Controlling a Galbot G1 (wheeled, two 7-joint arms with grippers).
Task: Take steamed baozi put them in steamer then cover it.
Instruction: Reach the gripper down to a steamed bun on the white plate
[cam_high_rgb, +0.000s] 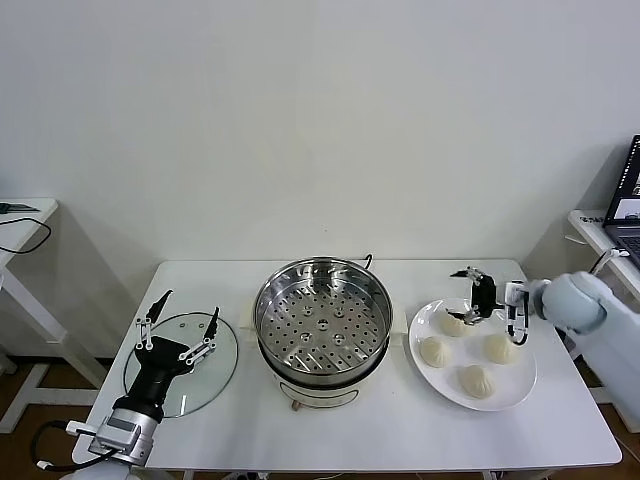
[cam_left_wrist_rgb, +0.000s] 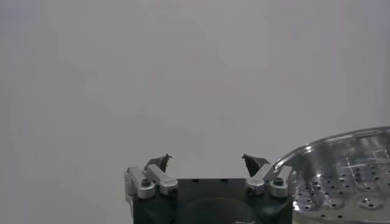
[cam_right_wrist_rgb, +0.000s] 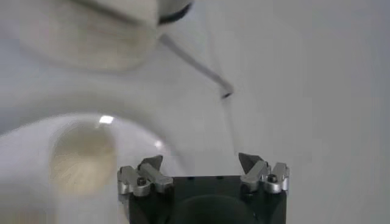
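a: what's nearest, and how far along is the job looking?

b: nearest is the left claw (cam_high_rgb: 185, 318), parked over the glass lid (cam_high_rgb: 182, 363) at the counter's (cam_high_rgb: 380, 440) front left, its fingers spread wide and holding nothing. i'd judge the task is barely beginning: nothing is sitting in the steamer (cam_high_rgb: 322, 325) yet and the lid is lying off to the side.

a: so what's inside the steamer?

b: only its perforated tray (cam_high_rgb: 322, 322), bare and shiny. the pot is standing mid-counter, between the lid and the white plate (cam_high_rgb: 520, 390).

a: and the steamed baozi?

b: all four are lying on that plate at the right: one at the front (cam_high_rgb: 475, 380), one at the left (cam_high_rgb: 433, 351), one at the right (cam_high_rgb: 500, 347) and one at the back (cam_high_rgb: 453, 322). none is in the pot.

a: what's the right arm doing?

b: the right claw (cam_high_rgb: 470, 295) is hovering at the plate's far edge, just by the back bun, fingers parted and gripping nothing. the right wrist view is showing a bun (cam_right_wrist_rgb: 82, 159) blurred below it.

a: what's left, then?

b: by my reckoning, everything: four buns to carry across, then the lid to set on top.
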